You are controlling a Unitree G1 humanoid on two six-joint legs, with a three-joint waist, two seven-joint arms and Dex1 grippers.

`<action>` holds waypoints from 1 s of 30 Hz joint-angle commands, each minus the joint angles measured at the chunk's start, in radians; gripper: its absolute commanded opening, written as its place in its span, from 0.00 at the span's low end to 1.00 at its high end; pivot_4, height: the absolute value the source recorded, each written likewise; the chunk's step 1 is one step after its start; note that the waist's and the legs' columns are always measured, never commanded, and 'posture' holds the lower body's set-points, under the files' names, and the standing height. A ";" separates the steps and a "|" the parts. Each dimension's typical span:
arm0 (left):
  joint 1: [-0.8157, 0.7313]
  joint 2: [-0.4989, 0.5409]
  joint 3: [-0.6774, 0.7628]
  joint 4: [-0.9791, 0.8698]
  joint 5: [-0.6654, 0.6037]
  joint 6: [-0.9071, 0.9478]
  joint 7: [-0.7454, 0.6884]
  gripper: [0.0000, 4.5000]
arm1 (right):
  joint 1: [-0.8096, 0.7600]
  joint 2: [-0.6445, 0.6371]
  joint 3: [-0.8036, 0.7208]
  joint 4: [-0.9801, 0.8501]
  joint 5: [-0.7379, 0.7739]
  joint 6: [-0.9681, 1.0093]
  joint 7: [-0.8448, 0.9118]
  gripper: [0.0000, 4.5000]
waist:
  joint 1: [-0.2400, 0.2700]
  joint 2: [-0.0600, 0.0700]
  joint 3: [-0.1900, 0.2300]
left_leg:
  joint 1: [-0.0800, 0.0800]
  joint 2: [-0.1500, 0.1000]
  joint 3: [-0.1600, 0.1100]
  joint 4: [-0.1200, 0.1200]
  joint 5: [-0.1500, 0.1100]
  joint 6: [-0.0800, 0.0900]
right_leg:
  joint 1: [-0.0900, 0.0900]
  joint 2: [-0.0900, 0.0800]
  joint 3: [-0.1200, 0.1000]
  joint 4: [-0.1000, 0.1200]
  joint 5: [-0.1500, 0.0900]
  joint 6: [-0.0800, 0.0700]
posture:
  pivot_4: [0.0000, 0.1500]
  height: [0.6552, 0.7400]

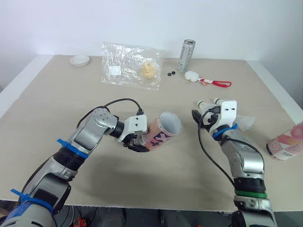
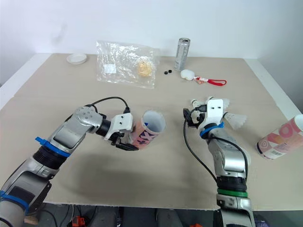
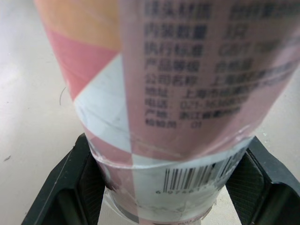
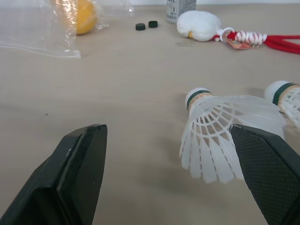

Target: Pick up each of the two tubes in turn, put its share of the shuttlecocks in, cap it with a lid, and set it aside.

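Note:
My left gripper (image 1: 138,142) is shut on a pink patterned tube (image 1: 161,130), held tilted above the table with its open mouth (image 1: 170,123) facing my right arm. The left wrist view shows both black fingers (image 3: 70,183) pressed against the tube's (image 3: 187,89) base end. My right gripper (image 1: 201,117) is open just over the table. A white shuttlecock (image 4: 220,133) lies ahead of it, close to one finger, and a second shuttlecock (image 4: 286,96) lies just beyond. The second pink tube (image 1: 287,142) stands upright at the table's right edge.
A white lid (image 1: 79,60) sits at the back left. A clear plastic bag (image 1: 130,64), a silver can (image 1: 186,55), two small black pieces (image 1: 169,73) and a white charm on a red cord (image 1: 192,75) stand along the back of the table (image 1: 71,99).

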 commanded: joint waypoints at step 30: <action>-0.016 -0.016 0.014 0.021 -0.013 0.037 0.035 0.65 | -0.075 -0.378 0.081 -0.210 -0.051 -0.330 0.497 0.01 | 0.000 0.002 0.001 | 0.000 -0.001 0.001 0.000 0.001 0.001 | 0.000 0.000 0.001 0.000 0.001 0.002 | 1.00 1.00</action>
